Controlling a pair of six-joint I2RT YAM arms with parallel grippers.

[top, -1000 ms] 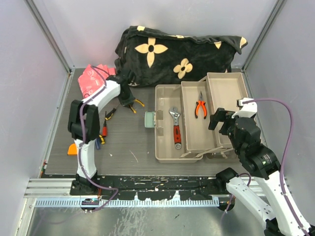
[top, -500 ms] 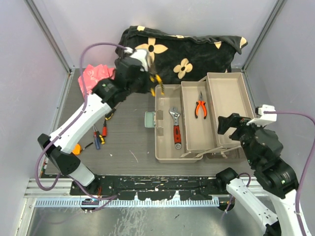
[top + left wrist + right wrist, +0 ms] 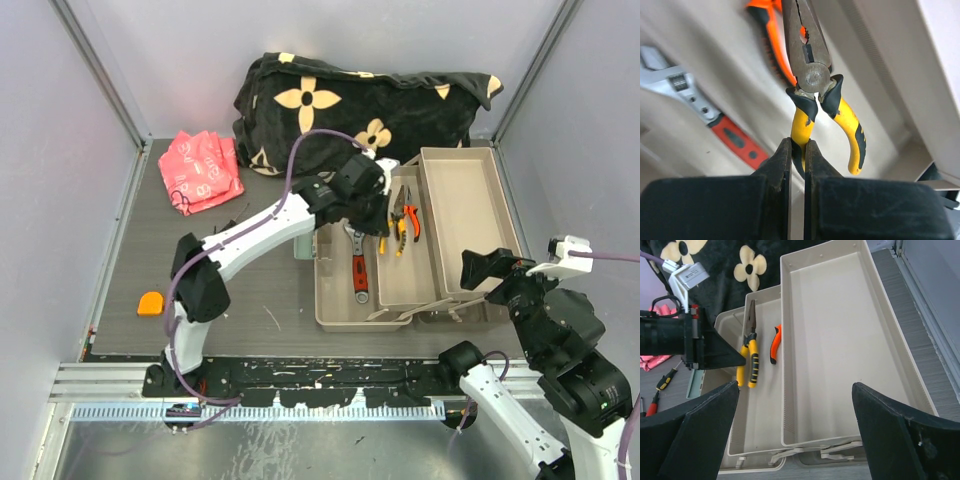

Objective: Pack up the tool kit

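Observation:
The open toolbox (image 3: pixel 335 310) has its beige trays folded out to the right. My left gripper (image 3: pixel 380 212) reaches over the middle tray (image 3: pixel 385 290) and is shut on one handle of yellow-handled pliers (image 3: pixel 812 75), nose pointing away. In the left wrist view the gripper (image 3: pixel 797 150) pinches the handle tightly. Orange-handled pliers (image 3: pixel 407 222) lie in the same tray just beyond. A red-handled wrench (image 3: pixel 358 265) lies in the box bottom. My right gripper (image 3: pixel 490 268) is open and empty, above the near right corner of the trays. It looks down on the far-right tray (image 3: pixel 840 340) and the yellow pliers (image 3: pixel 747 360).
A black flower-patterned blanket (image 3: pixel 360 105) lies behind the box. A pink bag (image 3: pixel 200 170) is at the back left. An orange tape measure (image 3: pixel 150 302) sits near the left edge. Screwdrivers (image 3: pixel 662 380) lie on the table left of the box.
My left arm has swung from the left of the table to over the middle tray, carrying the yellow pliers. My right arm has drawn back toward the near right.

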